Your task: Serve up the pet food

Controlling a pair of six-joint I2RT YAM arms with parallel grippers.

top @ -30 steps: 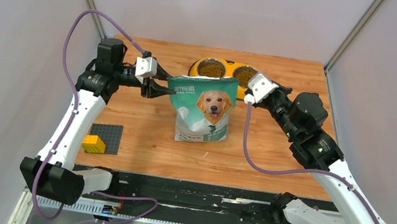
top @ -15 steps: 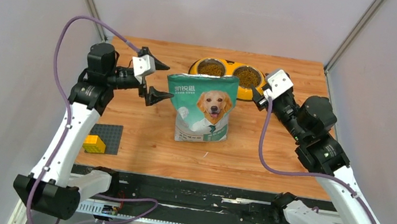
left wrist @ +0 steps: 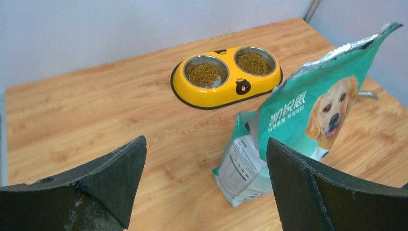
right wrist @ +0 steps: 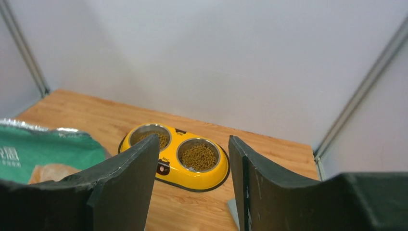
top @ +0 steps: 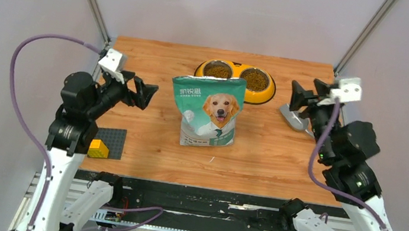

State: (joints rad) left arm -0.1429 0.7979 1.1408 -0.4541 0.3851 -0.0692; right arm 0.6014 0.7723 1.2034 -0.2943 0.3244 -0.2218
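The pet food (top: 218, 70) lies as brown kibble in both steel bowls of the yellow feeder (top: 234, 89) at the back; the second bowl's kibble (top: 255, 80) shows too. The teal pouch (top: 208, 113) with the retriever stands upright mid-table, its top open. My left gripper (top: 144, 91) hangs open and empty, left of the pouch and apart from it. My right gripper (top: 306, 93) is open and empty, right of the feeder. In the left wrist view the fingers (left wrist: 120, 168) frame bare wood beside the pouch (left wrist: 308, 120). From the right wrist, the kibble (right wrist: 198, 156) shows between the open fingers (right wrist: 130, 178).
A grey scoop (top: 294, 118) lies on the wood under my right gripper. A black base plate (top: 112, 139) with a yellow brick (top: 97, 149) sits at the near left corner. Grey walls and frame posts close in the table on three sides.
Both grippers have opened and drawn back from the pouch's top edge, left arm toward the left, right arm toward the right. The pouch stands as before. The scoop now shows.
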